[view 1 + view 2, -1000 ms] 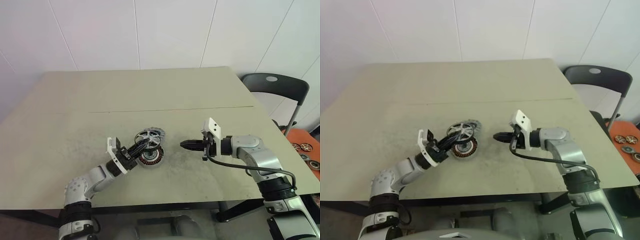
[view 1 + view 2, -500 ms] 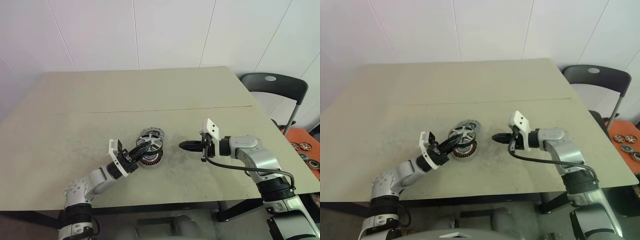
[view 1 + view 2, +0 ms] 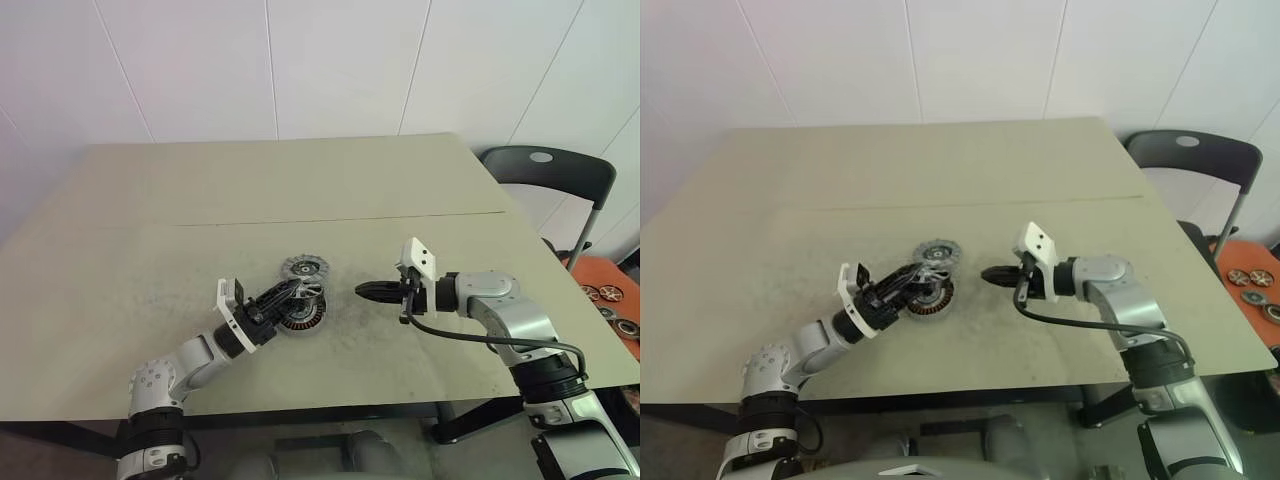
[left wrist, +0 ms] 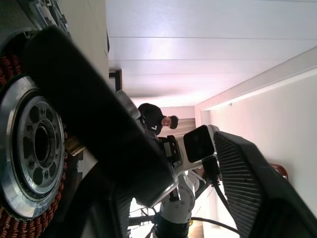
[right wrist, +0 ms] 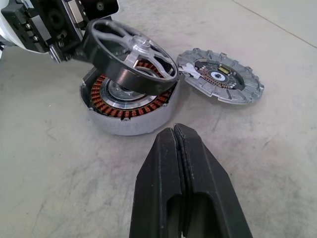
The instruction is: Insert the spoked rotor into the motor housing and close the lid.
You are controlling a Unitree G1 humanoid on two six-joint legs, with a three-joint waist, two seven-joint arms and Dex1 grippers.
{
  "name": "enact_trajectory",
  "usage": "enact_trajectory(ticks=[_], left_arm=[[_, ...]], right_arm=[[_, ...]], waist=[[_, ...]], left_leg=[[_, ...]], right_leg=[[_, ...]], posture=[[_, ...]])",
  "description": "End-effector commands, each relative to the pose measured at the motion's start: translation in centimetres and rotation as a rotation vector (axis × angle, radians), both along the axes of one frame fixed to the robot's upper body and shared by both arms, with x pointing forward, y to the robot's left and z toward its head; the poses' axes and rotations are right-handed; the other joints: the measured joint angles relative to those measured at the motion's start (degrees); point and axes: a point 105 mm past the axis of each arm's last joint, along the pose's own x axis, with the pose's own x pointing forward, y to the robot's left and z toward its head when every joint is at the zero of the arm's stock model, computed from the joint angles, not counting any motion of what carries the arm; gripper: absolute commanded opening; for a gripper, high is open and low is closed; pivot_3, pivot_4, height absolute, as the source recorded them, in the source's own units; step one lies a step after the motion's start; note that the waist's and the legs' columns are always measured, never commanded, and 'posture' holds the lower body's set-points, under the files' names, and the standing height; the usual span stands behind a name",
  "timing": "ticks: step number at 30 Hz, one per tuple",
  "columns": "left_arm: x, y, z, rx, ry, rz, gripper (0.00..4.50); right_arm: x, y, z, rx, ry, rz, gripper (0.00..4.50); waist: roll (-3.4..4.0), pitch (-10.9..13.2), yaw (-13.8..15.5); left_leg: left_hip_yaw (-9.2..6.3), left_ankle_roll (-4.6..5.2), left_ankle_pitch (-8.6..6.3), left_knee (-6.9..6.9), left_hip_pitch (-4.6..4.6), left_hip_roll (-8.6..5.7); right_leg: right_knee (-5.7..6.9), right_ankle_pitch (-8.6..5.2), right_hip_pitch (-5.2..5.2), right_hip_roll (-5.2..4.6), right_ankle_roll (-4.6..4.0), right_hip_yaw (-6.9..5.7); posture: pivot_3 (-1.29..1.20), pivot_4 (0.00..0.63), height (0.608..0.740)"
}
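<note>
The spoked rotor (image 5: pixel 130 55) now sits lower than a second ago: then it was held up, tilted above the motor housing (image 5: pixel 128 104), and now it rests across the housing's top rim, still slanted, its near edge lifted and its far edge down towards the copper windings. It is not seated flat inside. The left end effector (image 3: pixel 287 296) has its two black fingers spread apart around the rotor's rim, where a second ago they were pinched close on it; in the right wrist view the fingers sit just behind the rotor, and whether they still touch it cannot be told. The left arm itself has hardly shifted from the housing.

The right end effector (image 3: pixel 366 291) stays where it was, near the housing on the side away from the left arm, its fingers pressed together on nothing and its tip pointing at the housing.

The lid (image 5: pixel 221 76) lies flat on the table (image 3: pixel 300 190) just beside the housing, on its far side, apart from it and unmoved. Its inner face is up, showing a small central hub.

No brand, label or readable writing can be made out on any of the parts.
</note>
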Motion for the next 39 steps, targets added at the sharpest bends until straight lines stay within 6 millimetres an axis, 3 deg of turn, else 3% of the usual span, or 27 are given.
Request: enact_trajectory(ticks=[1, 7, 14, 18, 22, 30, 36, 39], left_arm=[[-0.1, -0.2, -0.4, 0.024, 0.027, -0.019, 3.37], [-0.1, -0.3, -0.3, 0.084, 0.034, -0.051, 3.37], [0.0, -1.1, 1.5, 0.167, -0.023, -0.105, 3.37], [0.0, -1.6, 2.2, 0.273, -0.054, -0.153, 3.37], [-0.5, -1.7, 1.7, 0.42, -0.031, -0.273, 3.37], [0.2, -1.9, 3.6, 0.348, -0.026, -0.348, 3.37], [-0.3, -1.6, 3.3, 0.428, -0.033, -0.391, 3.37], [-0.6, -0.6, 1.7, 0.572, 0.028, -0.396, 3.37]], right_arm=[[0.3, 0.6, 1.0, 0.015, -0.048, 0.017, 0.0], [0.4, 0.8, 0.9, 0.012, -0.053, 0.015, 0.0], [0.5, 1.1, 0.8, 0.018, -0.053, 0.018, 0.0], [0.5, 1.2, 0.7, 0.02, -0.054, 0.018, 0.0], [0.6, 1.4, 0.5, 0.021, -0.058, 0.013, 0.0], [0.7, 1.4, 0.4, 0.023, -0.064, 0.0, 0.0], [0.7, 1.6, 0.3, 0.024, -0.071, 0.001, 0.0], [0.8, 1.8, 0.3, 0.027, -0.075, 0.005, 0.0]], waist=[[0.0, 0.0, 0.0], [0.0, 0.0, 0.0], [0.0, 0.0, 0.1], [-0.01, 0.0, 0.1], [-0.01, 0.0, 0.3], [-0.01, 0.0, 1.6], [-0.01, 0.0, 1.5], [-0.01, 0.0, 1.4]], left_leg=[[0.0, 0.0, 0.0, 0.0, 0.01, 0.0], [0.0, 0.0, 0.0, 0.02, 0.06, 0.0], [-0.03, 0.0, 0.0, 0.03, 0.05, 0.0], [-0.05, 0.0, 0.0, 0.05, 0.04, -0.01], [-0.09, -0.02, 0.02, 0.08, 0.06, -0.05], [-0.13, -0.2, 0.12, 0.15, 0.11, -0.12], [-0.17, -0.27, 0.17, 0.15, 0.1, -0.15], [-0.19, -0.27, 0.17, 0.12, 0.12, -0.14]], right_leg=[[0.0, 0.0, 0.01, 0.0, 0.0, 0.0], [0.05, 0.0, 0.04, 0.0, 0.0, 0.0], [0.09, 0.01, 0.04, 0.0, 0.02, 0.0], [0.12, 0.02, 0.04, 0.0, 0.02, 0.0], [0.22, 0.02, 0.03, 0.0, 0.02, -0.02], [0.65, -0.04, -0.11, 0.0, 0.07, -0.02], [0.69, -0.14, -0.11, 0.0, 0.13, -0.04], [0.74, -0.12, -0.14, 0.0, 0.15, -0.04]], posture=[[0.0, 0.0, 0.74], [0.0, 0.0, 0.74], [0.0, 0.0, 0.74], [0.0, 0.0, 0.74], [0.0, 0.0, 0.74], [0.0, 0.0, 0.74], [0.0, 0.0, 0.74], [0.0, 0.0, 0.74]])
